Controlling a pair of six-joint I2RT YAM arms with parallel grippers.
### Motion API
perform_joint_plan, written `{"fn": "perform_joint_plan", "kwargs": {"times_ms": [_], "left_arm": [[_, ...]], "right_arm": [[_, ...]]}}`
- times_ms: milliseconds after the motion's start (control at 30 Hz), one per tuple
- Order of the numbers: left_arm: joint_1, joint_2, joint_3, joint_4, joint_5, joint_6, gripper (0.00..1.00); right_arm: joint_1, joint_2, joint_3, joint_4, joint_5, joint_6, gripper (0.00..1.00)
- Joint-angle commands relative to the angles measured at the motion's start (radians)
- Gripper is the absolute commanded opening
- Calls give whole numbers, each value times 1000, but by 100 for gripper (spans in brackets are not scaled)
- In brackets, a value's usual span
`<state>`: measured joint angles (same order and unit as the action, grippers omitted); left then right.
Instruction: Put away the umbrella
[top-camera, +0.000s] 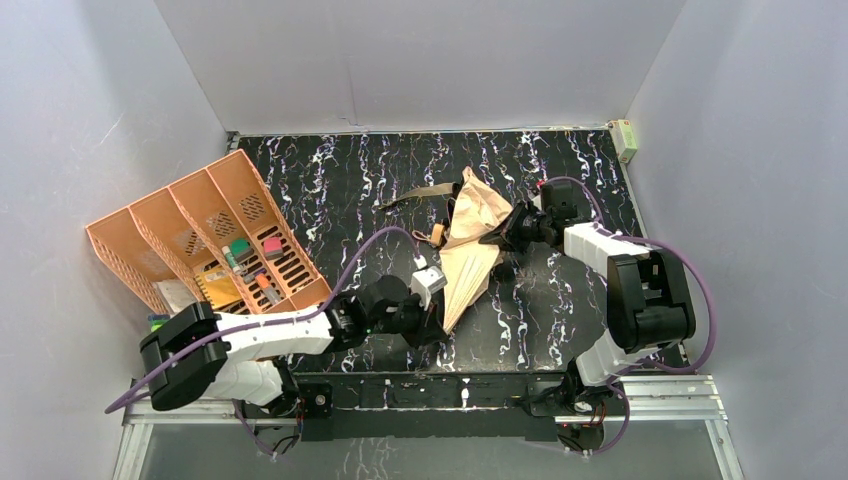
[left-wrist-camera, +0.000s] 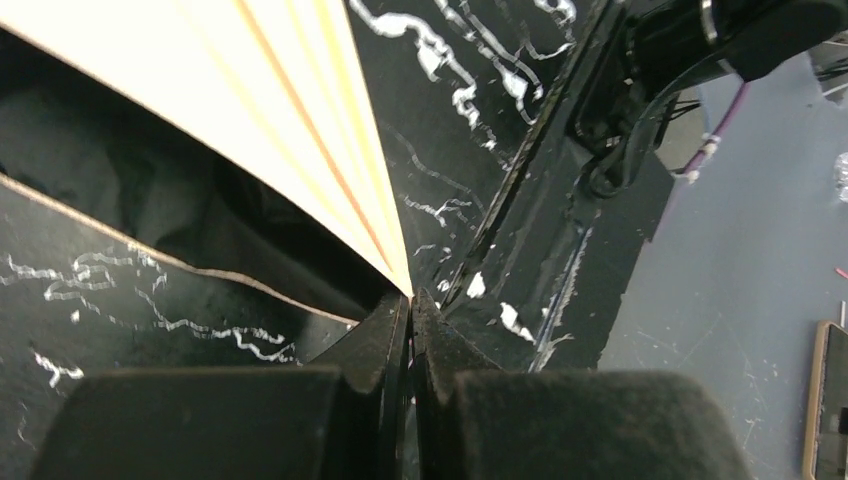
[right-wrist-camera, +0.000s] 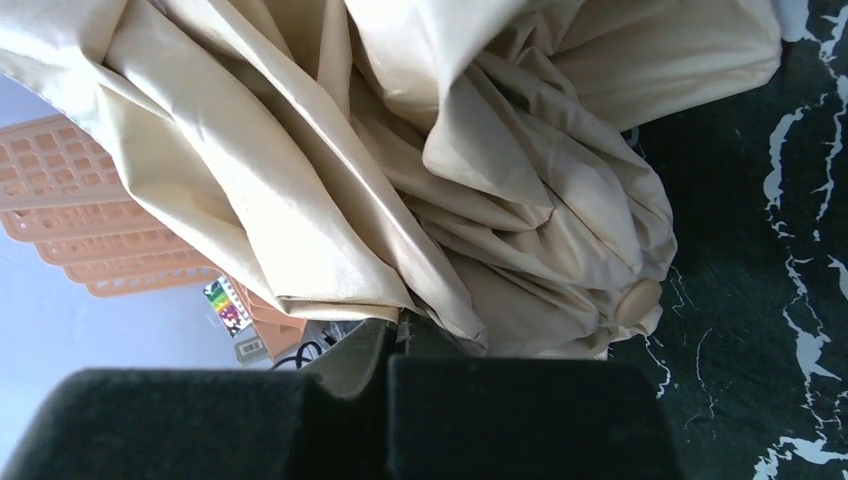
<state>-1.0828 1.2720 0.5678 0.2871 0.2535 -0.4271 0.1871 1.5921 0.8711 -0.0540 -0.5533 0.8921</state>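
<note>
- The black desk (top-camera: 560, 160) with white marble veining is carrying everything, and the two arms are reaching in from its near edge.
- An orange plastic slotted desk organizer (top-camera: 150, 235) is lying tilted at the left of the desk, well apart from the work.
- The compact folding umbrella (top-camera: 478, 235), with its tan fabric canopy, is lying half-collapsed around the middle of the desk, stretched between the two arms. Its cloth is bunching in loose folds at the far end and tapering to a pleated point at the near end.
- Judging by that crumpling, the canopy is behaving as thin, soft, rather slippery cloth. It looks light, and it will likely be giving way instead of transmitting a push. The stiff parts, the shaft or the bundled ribs, would probably be the surer places to take hold.
- A flat tan strap (top-camera: 415, 195) is trailing loose on the desk to the left of the canopy — something that could be snagging.
- The left claw (left-wrist-camera: 411, 300) is closed, pinching the near point where the pleats are converging.
- The right claw (right-wrist-camera: 395, 325) is closed too, seemingly nipping a fold of the bunched cloth at the far end — a shallow hold that may be slipping under tension.
</note>
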Motion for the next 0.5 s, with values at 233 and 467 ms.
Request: {"fn": "perform_joint_plan", "kwargs": {"times_ms": [233, 467], "left_arm": [[-58, 30, -90, 29, -44, -74, 0], [-60, 58, -69, -17, -2, -53, 0]], "right_arm": [[-28, -166, -4, 97, 37, -259, 42], [-27, -334, -21, -92, 43, -412, 57]]}}
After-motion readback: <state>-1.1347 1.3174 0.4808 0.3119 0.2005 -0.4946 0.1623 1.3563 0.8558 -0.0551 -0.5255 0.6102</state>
